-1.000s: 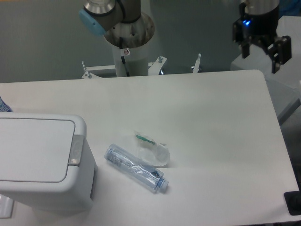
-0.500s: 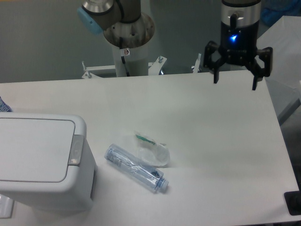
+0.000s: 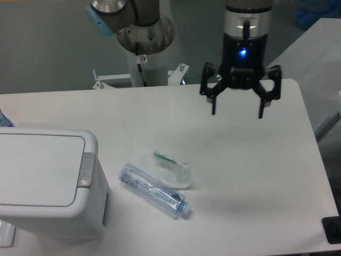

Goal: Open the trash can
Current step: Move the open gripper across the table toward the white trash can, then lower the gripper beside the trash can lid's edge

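Camera: trash can [image 3: 45,184], lid shut. My pincer [image 3: 237,110] hangs spread wide, empty, well right of it, readied for its tab [image 3: 86,170].

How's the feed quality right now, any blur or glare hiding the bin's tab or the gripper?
Fixed camera: soft overall but no motion blur; the open gripper is sharp enough, with its blue light glowing. The tab on the trash can is readable, glare-free. The bottle looks hazy.
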`<state>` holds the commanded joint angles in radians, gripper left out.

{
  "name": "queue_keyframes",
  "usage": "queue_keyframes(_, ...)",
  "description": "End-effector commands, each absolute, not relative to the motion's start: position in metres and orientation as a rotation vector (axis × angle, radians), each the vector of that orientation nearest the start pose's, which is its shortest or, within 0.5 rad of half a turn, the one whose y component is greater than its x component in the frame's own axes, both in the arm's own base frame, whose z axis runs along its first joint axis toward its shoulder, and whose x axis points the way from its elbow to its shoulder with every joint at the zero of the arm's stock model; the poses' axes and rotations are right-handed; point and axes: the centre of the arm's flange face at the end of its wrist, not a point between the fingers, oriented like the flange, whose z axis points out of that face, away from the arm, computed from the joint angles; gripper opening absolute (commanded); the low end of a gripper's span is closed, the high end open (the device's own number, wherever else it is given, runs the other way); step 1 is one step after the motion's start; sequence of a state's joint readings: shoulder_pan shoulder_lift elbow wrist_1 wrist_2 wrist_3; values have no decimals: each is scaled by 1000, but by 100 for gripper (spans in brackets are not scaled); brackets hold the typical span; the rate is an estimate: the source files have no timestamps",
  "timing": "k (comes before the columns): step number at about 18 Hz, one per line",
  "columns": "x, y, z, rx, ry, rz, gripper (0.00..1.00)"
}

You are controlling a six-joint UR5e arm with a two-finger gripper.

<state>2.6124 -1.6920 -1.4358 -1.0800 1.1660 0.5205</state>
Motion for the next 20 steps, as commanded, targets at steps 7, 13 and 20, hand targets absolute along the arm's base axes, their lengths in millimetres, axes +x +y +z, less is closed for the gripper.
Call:
queue_keyframes(7, -363, 496, 540, -2441, -586, -65, 100)
queue_keyframes(13, -332, 539, 522, -2441, -474, -63, 100)
queue_keyframes(20, -304, 563, 497, -2497, -428, -90, 100)
